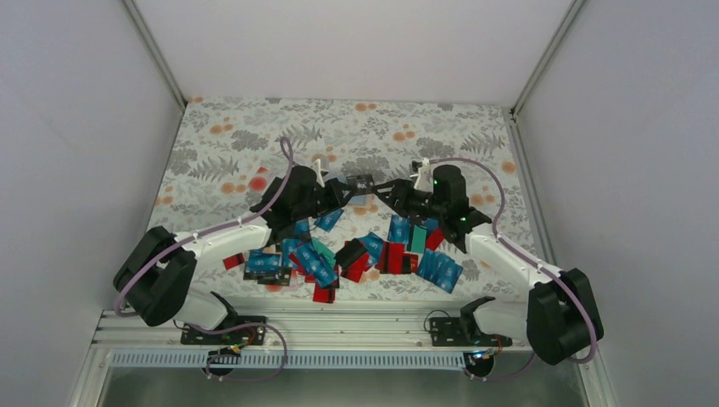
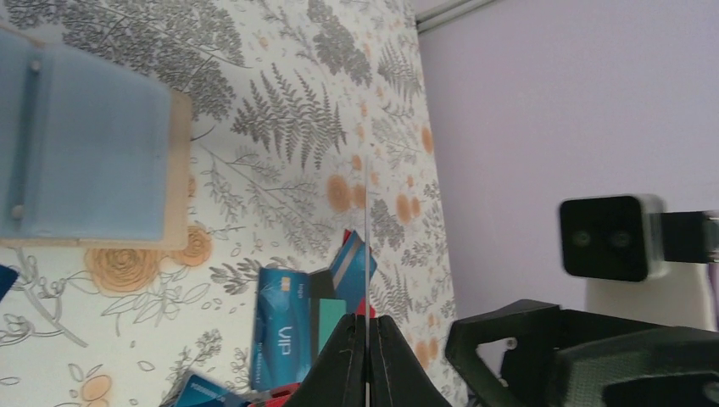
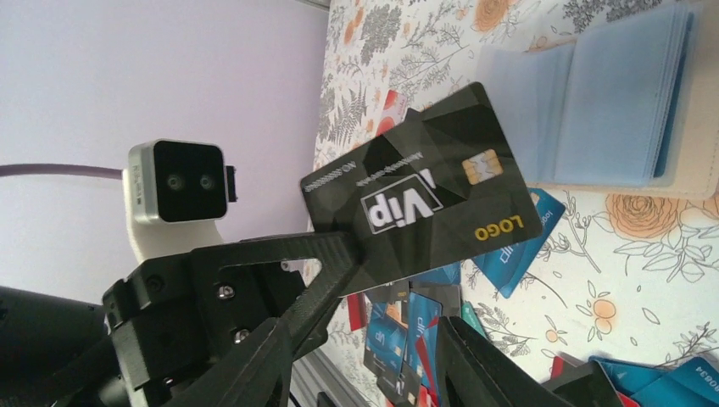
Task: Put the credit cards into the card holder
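Gripping a black card edge-on, the left gripper is seen fully closed on it. The card holder is laid open at its 10 o'clock. The right gripper is held parted, empty. Loose credit cards are scattered at 6 o'clock of both.

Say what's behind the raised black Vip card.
Partly visible: open beige card holder with translucent blue sleeves, blue cards on floral tablecloth. Anything directly behind the black card is hidden.

1 card holder, 1 black card — credit cards beyond counting
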Robot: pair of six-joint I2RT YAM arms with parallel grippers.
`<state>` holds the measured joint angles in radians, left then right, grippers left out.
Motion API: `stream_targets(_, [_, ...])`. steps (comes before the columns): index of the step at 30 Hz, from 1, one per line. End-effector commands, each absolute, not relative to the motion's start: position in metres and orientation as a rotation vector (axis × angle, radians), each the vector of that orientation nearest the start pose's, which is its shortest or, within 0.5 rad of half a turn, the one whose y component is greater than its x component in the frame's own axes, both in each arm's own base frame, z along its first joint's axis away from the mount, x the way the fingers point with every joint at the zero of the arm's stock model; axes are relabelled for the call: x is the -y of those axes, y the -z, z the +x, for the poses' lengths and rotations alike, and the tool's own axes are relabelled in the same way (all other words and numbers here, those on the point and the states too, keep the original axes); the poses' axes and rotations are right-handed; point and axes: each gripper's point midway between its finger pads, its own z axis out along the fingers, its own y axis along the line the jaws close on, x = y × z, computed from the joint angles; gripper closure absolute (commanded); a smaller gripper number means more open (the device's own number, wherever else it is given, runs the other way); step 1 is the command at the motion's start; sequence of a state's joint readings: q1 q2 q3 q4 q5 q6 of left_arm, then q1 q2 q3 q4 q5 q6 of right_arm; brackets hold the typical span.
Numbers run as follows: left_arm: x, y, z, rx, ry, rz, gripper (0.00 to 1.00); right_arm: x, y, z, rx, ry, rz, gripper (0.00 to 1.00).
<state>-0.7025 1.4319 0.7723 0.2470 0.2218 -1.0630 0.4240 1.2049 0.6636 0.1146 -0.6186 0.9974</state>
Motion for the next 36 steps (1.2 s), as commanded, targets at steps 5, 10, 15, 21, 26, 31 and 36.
stream_targets(5, [0.319, -0.226, 0.308, -2.084, 1.45, -0.206, 0.98, -0.241, -0.2, 0.292, -2.207, -1.544, 0.273, 0.56])
stream_targets(10, [0.322, -0.234, 0.305, -2.062, 1.493, -0.185, 0.98, -0.244, -0.2, 0.295, -2.199, -1.574, 0.276, 0.56])
stream_targets(15, [0.323, -0.24, 0.302, -2.045, 1.523, -0.166, 0.98, -0.248, -0.203, 0.3, -2.183, -1.592, 0.267, 0.57])
stream_targets(21, [0.323, -0.245, 0.299, -2.026, 1.546, -0.154, 0.98, -0.253, -0.209, 0.308, -2.164, -1.61, 0.252, 0.61])
stream_targets(26, [0.323, -0.244, 0.298, -2.031, 1.552, -0.155, 0.98, -0.256, -0.217, 0.315, -2.138, -1.622, 0.238, 0.64])
stream_targets(31, [0.323, -0.243, 0.297, -2.034, 1.556, -0.159, 0.98, -0.257, -0.226, 0.32, -2.11, -1.628, 0.224, 0.7])
stream_targets(36, [0.323, -0.241, 0.297, -2.04, 1.553, -0.162, 0.98, -0.256, -0.23, 0.32, -2.093, -1.632, 0.212, 0.79])
